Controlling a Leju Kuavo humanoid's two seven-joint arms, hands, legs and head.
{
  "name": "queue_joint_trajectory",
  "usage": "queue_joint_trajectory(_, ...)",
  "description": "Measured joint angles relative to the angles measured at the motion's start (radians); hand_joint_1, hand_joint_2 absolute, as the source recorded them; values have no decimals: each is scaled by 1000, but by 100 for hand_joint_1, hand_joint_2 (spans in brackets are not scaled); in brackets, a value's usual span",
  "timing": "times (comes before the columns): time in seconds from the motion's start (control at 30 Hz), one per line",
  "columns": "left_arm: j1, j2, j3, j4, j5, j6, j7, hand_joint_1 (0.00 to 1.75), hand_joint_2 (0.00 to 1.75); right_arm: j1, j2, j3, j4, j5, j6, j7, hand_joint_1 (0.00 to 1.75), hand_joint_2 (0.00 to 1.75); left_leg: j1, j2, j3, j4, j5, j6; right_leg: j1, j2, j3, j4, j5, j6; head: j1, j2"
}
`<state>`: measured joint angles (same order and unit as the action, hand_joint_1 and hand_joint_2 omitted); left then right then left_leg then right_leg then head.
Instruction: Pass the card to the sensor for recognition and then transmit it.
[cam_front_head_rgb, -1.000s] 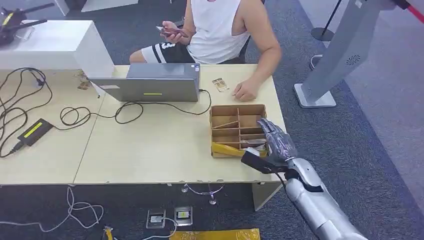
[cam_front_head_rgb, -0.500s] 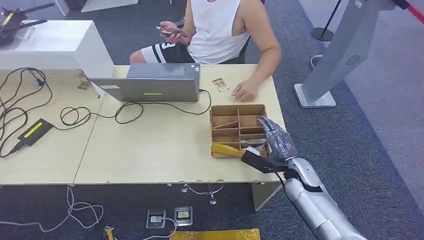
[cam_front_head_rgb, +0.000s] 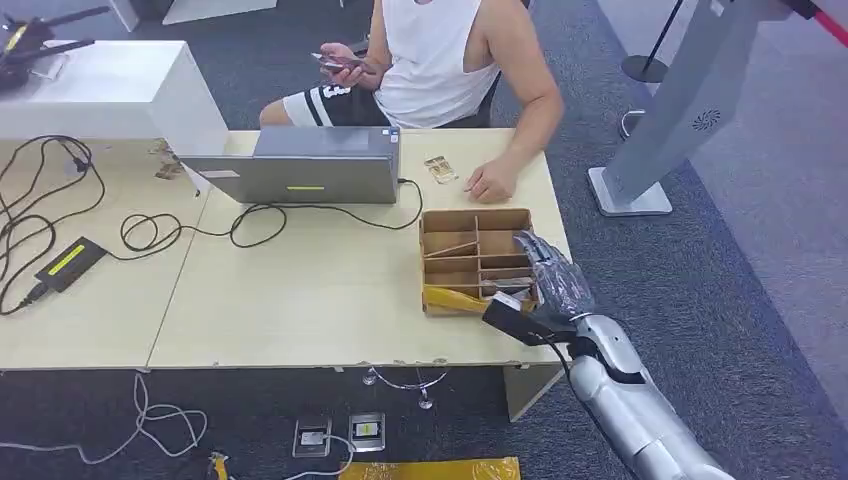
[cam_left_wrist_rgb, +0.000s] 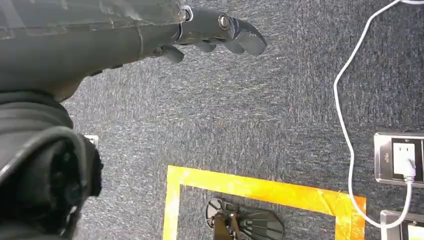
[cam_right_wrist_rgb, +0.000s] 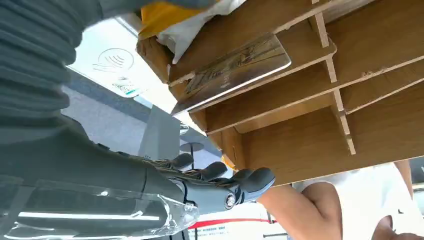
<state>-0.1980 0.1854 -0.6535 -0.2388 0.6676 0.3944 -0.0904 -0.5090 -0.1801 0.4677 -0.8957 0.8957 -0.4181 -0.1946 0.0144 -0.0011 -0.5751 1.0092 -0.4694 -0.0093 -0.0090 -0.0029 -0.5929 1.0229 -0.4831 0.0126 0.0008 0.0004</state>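
Now the right hand (cam_front_head_rgb: 553, 283) hovers, fingers (cam_right_wrist_rgb: 235, 185) spread and empty, just beside the card (cam_right_wrist_rgb: 232, 70), which lies tilted in the tray (cam_front_head_rgb: 452, 222) with its long axis across them.

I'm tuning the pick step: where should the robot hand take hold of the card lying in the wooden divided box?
Probably by the shiny patterned card's free long edge, which juts past a thin divider of the brown wooden compartment box. Come from the box's open top on its right-hand side, where the right robot hand hovers; the card lies tilted, so thumb and fingers could pinch both faces.
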Motion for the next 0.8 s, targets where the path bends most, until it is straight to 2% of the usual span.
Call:
queue_joint_trajectory(0.07, 0, 0, 0, 0, 0, 0, 0, 0, 0, 0, 0, 0, 0, -2, 7, 0, 141, 175, 0, 0, 0, 0, 0, 0, 0, 0, 0, 0, 0, 0, 0, 0)
queue_joint_trajectory(0.1, -1, 0, 0, 0, 0, 0, 0, 0, 0, 0, 0, 0, 0, -3, 10, 0, 168, 175, 0, 0, 0, 0, 0, 0, 0, 0, 0, 0, 0, 0, 0, 0)
queue_joint_trajectory(0.13, -1, 0, 0, 0, 0, 0, 0, 0, 0, 0, 0, 0, 0, -3, 13, 0, 175, 175, 0, 0, 0, 0, 0, 0, 0, 0, 0, 0, 0, 0, 0, 0)
queue_joint_trajectory(0.8, -8, -1, -7, 0, -10, -2, 7, 0, 0, -9, 0, -1, 0, -13, 33, 14, 175, 175, 0, 0, 0, 0, 0, 0, 0, 0, 0, 0, 0, 0, 0, 0)
